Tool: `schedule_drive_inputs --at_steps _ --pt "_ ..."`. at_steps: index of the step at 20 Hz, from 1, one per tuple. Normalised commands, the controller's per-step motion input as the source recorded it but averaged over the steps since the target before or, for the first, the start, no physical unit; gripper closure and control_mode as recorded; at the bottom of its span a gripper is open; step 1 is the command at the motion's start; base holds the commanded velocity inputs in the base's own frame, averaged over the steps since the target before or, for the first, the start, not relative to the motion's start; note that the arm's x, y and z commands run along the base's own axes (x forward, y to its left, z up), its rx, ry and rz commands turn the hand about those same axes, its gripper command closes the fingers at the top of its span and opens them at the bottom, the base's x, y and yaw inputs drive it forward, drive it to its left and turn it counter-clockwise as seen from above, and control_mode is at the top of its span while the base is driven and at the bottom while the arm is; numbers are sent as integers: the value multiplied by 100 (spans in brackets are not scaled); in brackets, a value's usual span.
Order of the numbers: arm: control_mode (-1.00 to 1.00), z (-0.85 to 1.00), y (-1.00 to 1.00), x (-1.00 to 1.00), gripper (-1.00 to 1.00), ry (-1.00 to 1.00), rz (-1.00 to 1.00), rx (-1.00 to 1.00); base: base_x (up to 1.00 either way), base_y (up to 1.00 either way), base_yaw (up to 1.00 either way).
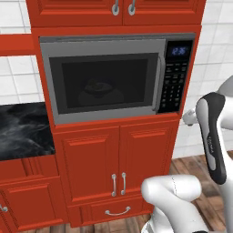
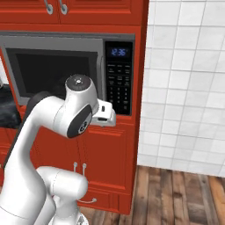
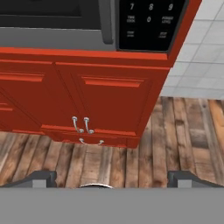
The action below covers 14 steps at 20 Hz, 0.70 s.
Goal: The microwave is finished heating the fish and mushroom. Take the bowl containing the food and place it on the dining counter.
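Microwave (image 1: 109, 77): door shut, bowl (image 1: 99, 88) dim inside. Hand (image 3: 111, 178): fingers spread wide, holding nothing, facing lower cabinets (image 3: 87, 100).

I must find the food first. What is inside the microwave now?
Through the dark glass of the shut microwave, a dim round bowl shows at the middle. The food in it is too dark to make out, and the glass hides the rest.
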Motion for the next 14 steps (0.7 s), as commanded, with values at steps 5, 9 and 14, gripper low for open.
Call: schedule_drive_inputs --at_steps 5,9,14 --pt "-100 24 13 23 -100 -15 0 0 0 0 0" --pt "-100 35 7 36 -100 -21 -4 1 0 0 0" --pt "-100 25 21 52 -100 -21 -9 2 0 0 0"
